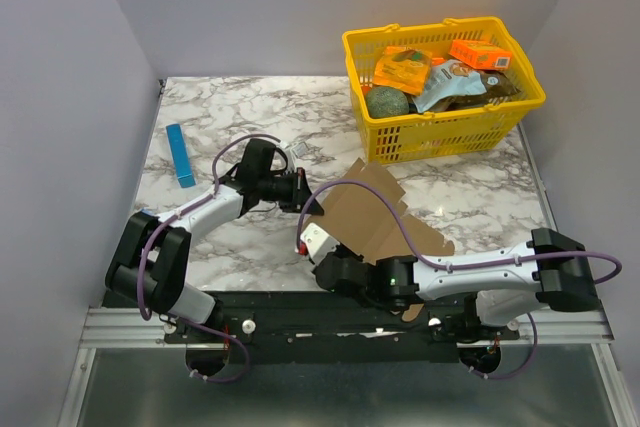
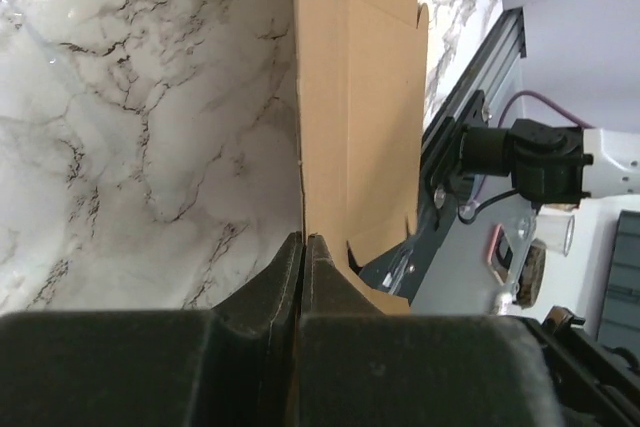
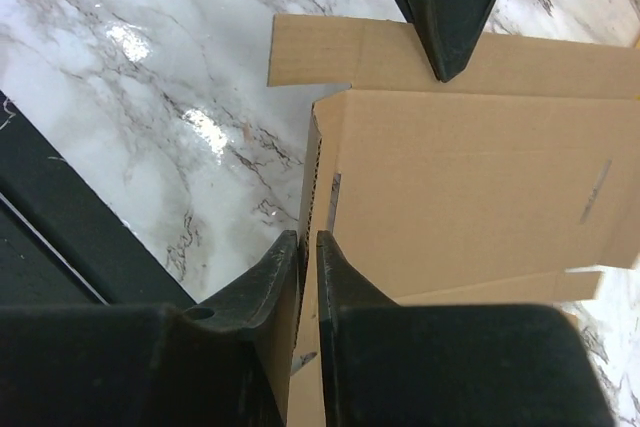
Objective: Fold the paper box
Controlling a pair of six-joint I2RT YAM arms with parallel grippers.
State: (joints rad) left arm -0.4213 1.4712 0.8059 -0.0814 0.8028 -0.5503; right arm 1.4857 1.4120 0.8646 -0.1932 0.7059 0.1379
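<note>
Left wrist view: left gripper (image 2: 304, 239) clamped on the paper box (image 2: 350, 97), sheet running straight out between the jaws. Right gripper (image 3: 306, 239): jaws slightly apart astride a box edge, grip unclear. Hold the left pinch firm, fold along the crease.

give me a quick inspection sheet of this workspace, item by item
surface: marble table, glossy, no spills seen
job's things: paper box, brown, flaps not yet closed, between the arms
clutter: blue strip far left; yellow basket of packets far right
grippers: left gripper shut on the box's edge; right gripper astride another edge, narrow gap, grip unclear
cables: purple cables loop along both arms; the right one crosses over the box
surroundings: grey walls; black and metal rail along the front edge; a cup and other items beyond the table
</note>
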